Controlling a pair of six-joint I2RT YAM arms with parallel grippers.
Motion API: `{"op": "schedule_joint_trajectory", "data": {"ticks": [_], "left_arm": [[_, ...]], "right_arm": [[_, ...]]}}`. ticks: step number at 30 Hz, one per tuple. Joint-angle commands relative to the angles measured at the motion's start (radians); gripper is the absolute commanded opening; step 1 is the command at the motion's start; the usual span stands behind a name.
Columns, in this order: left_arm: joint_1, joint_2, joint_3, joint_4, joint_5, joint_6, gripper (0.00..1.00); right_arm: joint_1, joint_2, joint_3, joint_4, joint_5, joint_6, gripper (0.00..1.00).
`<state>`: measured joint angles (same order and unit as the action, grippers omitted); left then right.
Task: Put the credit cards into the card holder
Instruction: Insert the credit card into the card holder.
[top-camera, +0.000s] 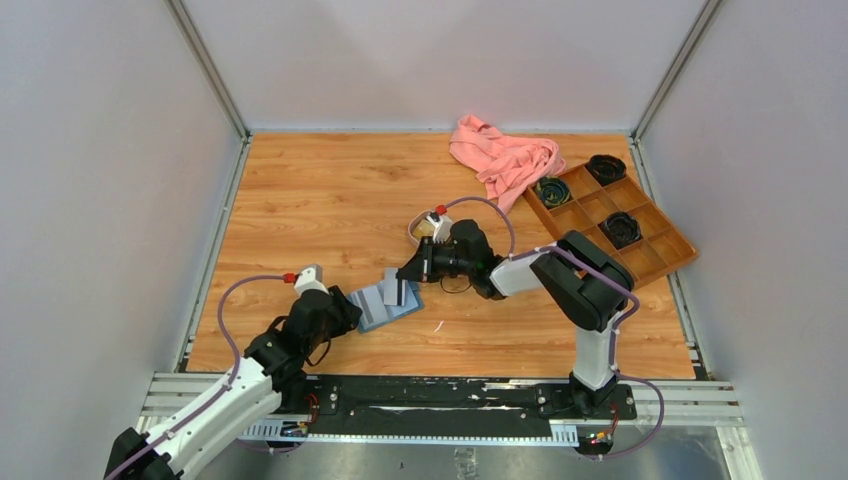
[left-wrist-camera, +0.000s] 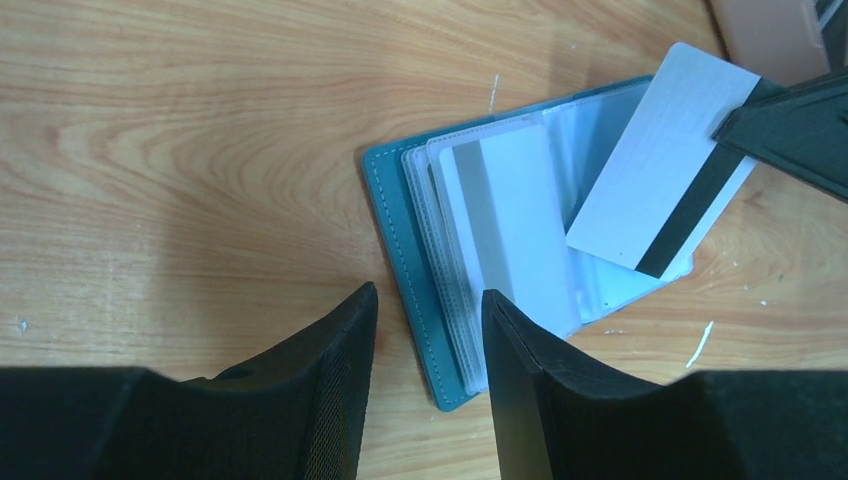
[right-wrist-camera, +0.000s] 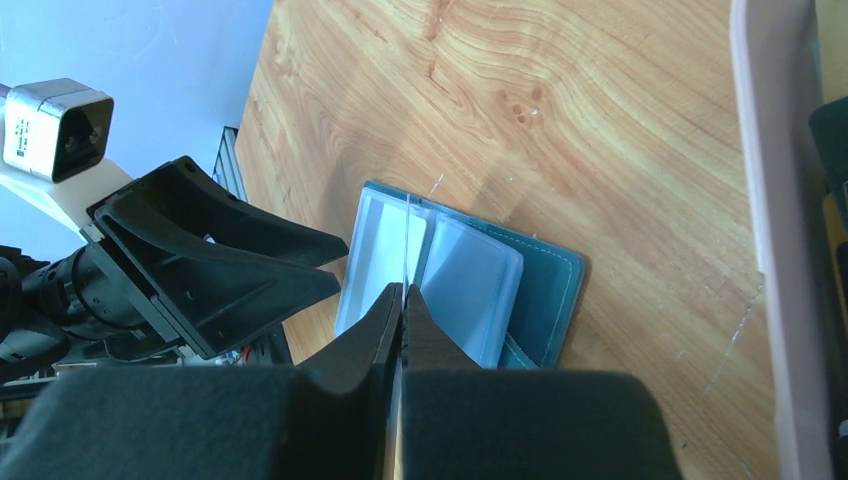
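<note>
Teal card holder (left-wrist-camera: 395, 250) lies open on the tabletop (left-wrist-camera: 180, 150); your right fingers (right-wrist-camera: 375, 330) clench a white striped card (left-wrist-camera: 660, 190) above its sleeves for insertion, left fingers (left-wrist-camera: 335, 370) parted at its edge to steady it.

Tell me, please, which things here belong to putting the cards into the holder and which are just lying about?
Part of the job: open teal card holder; white striped card, gripped by the right pincer; a second card already inside it; left pincer, open at the holder's edge; pink-rimmed tray, seemingly holding more cards.

Just lying about: pink cloth; wooden compartment box with black round items.
</note>
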<state>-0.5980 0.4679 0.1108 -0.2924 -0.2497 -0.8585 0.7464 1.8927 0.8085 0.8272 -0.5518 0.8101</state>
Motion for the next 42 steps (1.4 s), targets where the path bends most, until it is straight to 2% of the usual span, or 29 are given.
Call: {"op": "schedule_joint_trajectory", "data": {"ticks": [1,6,19,36,42], "left_arm": [[0.004,0.06,-0.004,0.044,-0.003,-0.013,0.47],[0.004,0.12,-0.01,0.07,0.006,-0.016,0.45],[0.004,0.15,0.003,0.032,-0.023,-0.013,0.37],[0.004,0.152,0.004,0.032,-0.021,-0.011,0.36],[0.004,0.145,0.007,0.024,-0.022,-0.008,0.36]], "right_arm": [[0.01,0.031,0.027,-0.02,-0.009,-0.011,0.0],[0.012,0.047,0.028,-0.001,-0.029,0.017,0.0],[-0.016,0.008,0.013,0.057,-0.052,0.045,0.0],[-0.002,0.047,0.022,0.029,-0.075,0.054,0.0],[-0.001,0.036,0.027,0.07,-0.101,0.081,0.0]]}}
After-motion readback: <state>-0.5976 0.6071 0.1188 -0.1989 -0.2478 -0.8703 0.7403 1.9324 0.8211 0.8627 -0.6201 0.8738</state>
